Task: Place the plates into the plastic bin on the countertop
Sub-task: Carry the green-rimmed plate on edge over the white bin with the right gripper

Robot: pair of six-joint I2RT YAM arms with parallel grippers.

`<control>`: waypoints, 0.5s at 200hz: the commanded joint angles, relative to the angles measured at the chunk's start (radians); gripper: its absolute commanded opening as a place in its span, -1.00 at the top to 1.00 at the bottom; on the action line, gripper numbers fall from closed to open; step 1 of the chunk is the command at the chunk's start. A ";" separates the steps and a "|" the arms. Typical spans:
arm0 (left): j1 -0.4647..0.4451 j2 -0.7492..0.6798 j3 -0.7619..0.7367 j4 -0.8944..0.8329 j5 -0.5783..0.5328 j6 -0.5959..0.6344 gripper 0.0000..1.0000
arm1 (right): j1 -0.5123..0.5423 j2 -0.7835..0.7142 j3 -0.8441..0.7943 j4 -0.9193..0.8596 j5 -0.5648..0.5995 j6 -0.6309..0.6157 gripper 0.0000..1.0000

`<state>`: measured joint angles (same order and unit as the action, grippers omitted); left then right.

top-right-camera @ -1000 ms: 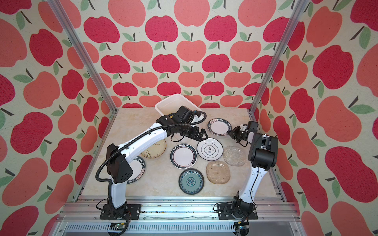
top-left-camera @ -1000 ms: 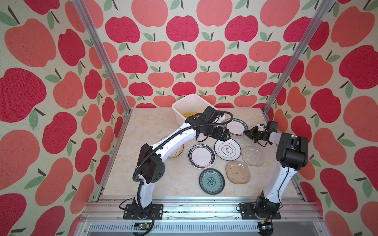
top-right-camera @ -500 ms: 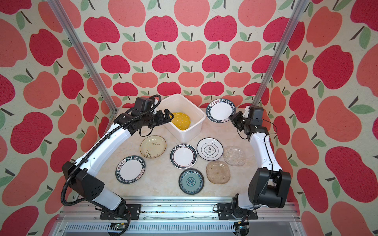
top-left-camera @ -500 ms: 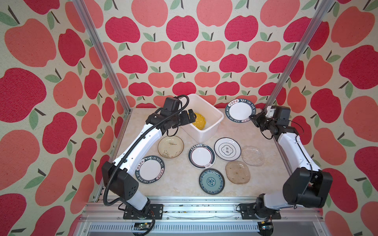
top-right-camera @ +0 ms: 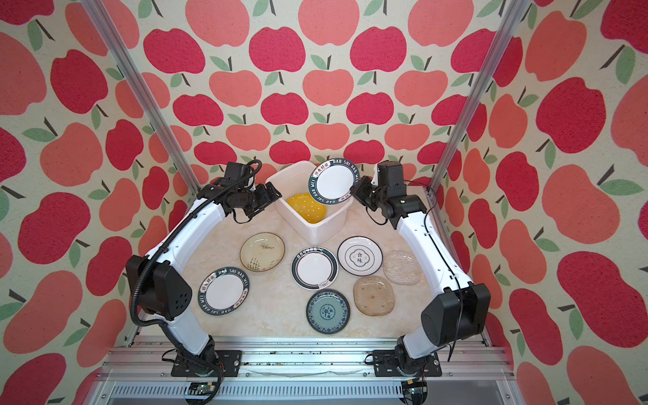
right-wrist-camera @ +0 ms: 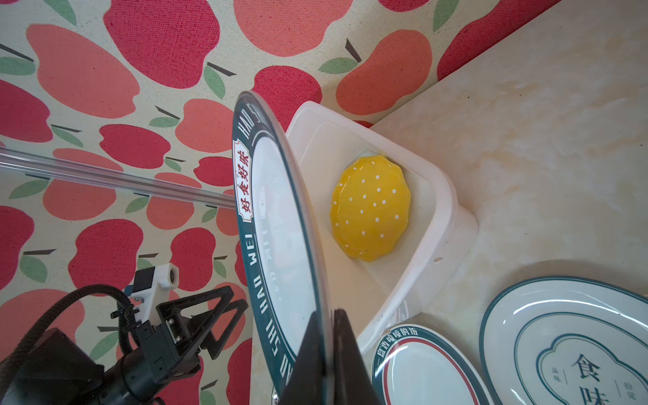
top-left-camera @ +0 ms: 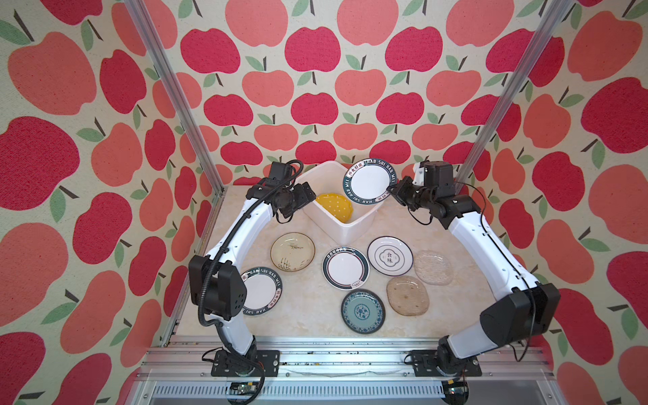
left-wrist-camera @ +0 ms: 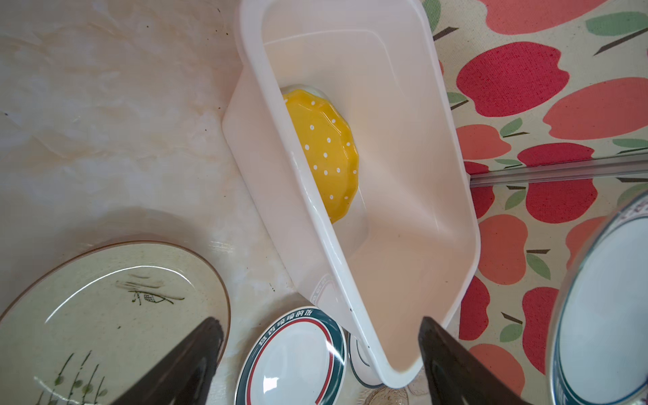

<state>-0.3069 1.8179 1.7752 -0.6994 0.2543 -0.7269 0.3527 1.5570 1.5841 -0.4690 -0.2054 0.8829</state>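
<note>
We see apple-print walls (top-left-camera: 315,70) closing in the back and both sides, with red and coral apples, green leaves and dark stems on a cream, cloth-like ground. Two aluminium uprights stand at the back corners, the left post (top-left-camera: 175,94) and the right post (top-left-camera: 511,87). In both top views each leans outward toward its top. Across the front runs a band of aluminium rails (top-left-camera: 333,350), and just below it we find a slotted grille (top-left-camera: 333,390). A small circuit board (top-left-camera: 243,387) sits against the grille toward its left end.
</note>
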 commanded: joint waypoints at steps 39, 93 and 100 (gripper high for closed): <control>-0.010 0.277 0.345 -0.203 -0.077 -0.011 -0.51 | 0.034 0.047 0.162 -0.121 0.066 -0.150 1.00; -0.033 0.523 0.701 -0.399 -0.159 -0.035 -0.11 | 0.029 0.106 0.224 -0.140 0.036 -0.192 1.00; -0.038 0.548 0.741 -0.416 -0.164 -0.037 -0.06 | 0.028 0.106 0.222 -0.139 0.034 -0.192 1.00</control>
<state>-0.3305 2.2925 2.3932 -0.9829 0.1375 -0.7502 0.3851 1.6436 1.7767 -0.6083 -0.1547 0.7284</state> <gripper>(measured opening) 0.566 0.080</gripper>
